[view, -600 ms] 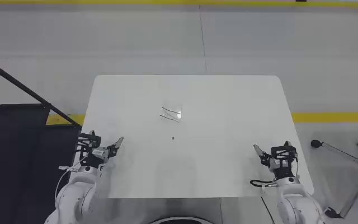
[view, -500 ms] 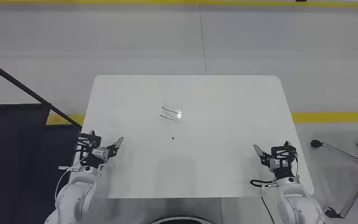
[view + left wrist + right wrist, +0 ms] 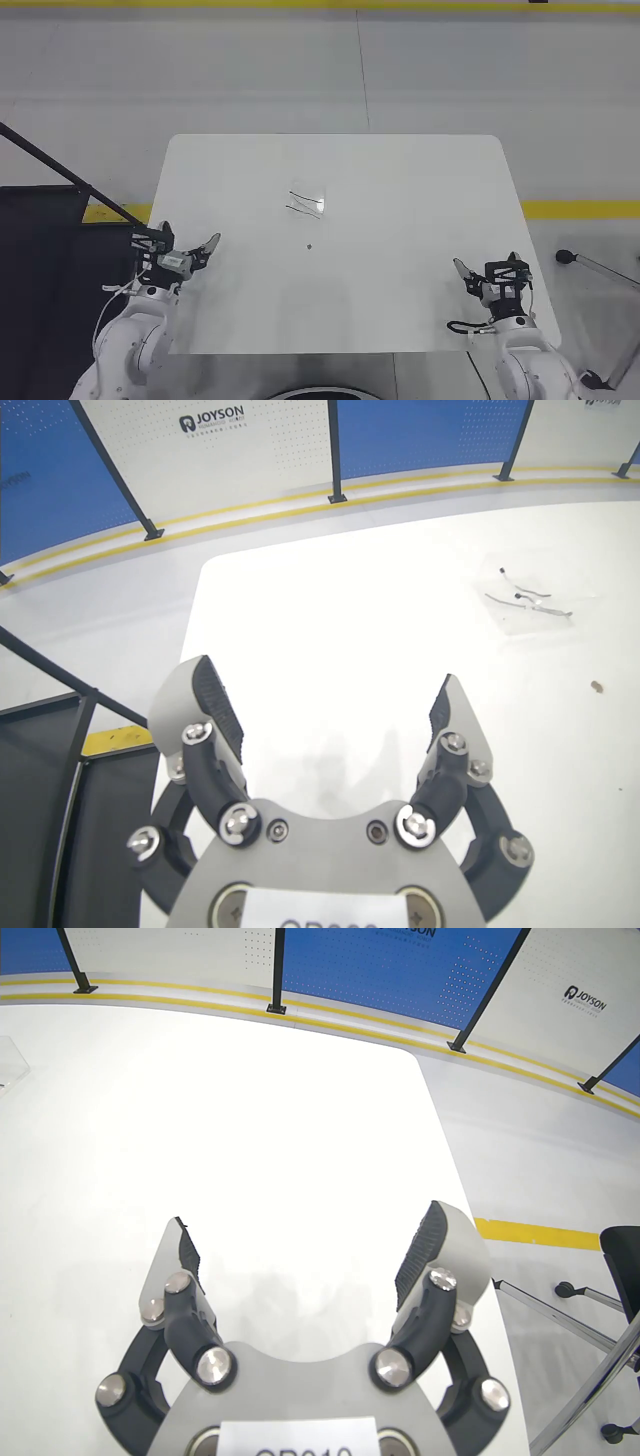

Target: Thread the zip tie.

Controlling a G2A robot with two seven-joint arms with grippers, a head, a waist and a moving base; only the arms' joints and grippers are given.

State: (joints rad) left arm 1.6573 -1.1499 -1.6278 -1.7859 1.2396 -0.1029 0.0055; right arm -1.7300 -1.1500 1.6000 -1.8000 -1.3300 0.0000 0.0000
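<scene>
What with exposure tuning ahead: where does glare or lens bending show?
Top view: a bright glint on the clear plastic sheet under the thin dark zip ties. Left wrist view: the white table glares nearly featureless; the yellow floor line bows. Right wrist view: likewise.

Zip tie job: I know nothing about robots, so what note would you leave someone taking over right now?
Left gripper: open, empty, over the table's near left corner.
Right gripper: open, empty, over the near right corner.
Zip ties: lying on a clear sheet mid-table, apart from both grippers.
Done: nothing yet.
Left: grasp a tie and thread it.
</scene>
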